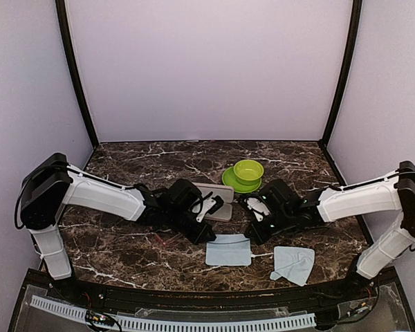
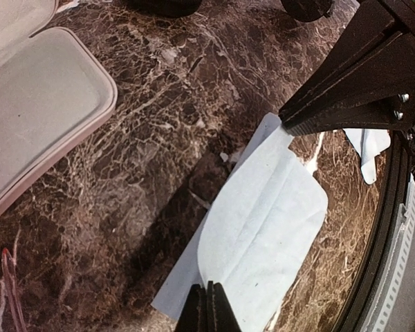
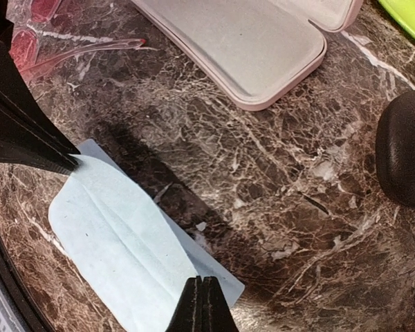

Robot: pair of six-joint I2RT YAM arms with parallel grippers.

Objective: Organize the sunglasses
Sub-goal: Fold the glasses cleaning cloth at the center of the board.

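Top external view: the red glasses [image 1: 167, 238] lie on the desk [image 1: 124, 249] left of centre, toward the near edge, just left of the left end effector [image 2: 207, 311] and apart from it. That end effector is clenched, its tip at the left end of the cloth [image 1: 228, 250]. Behind lies the open case [image 3: 277, 55]. The right end effector [image 3: 202, 306] is clenched too, at the cloth's right end. Whether either pinches the cloth is unclear.
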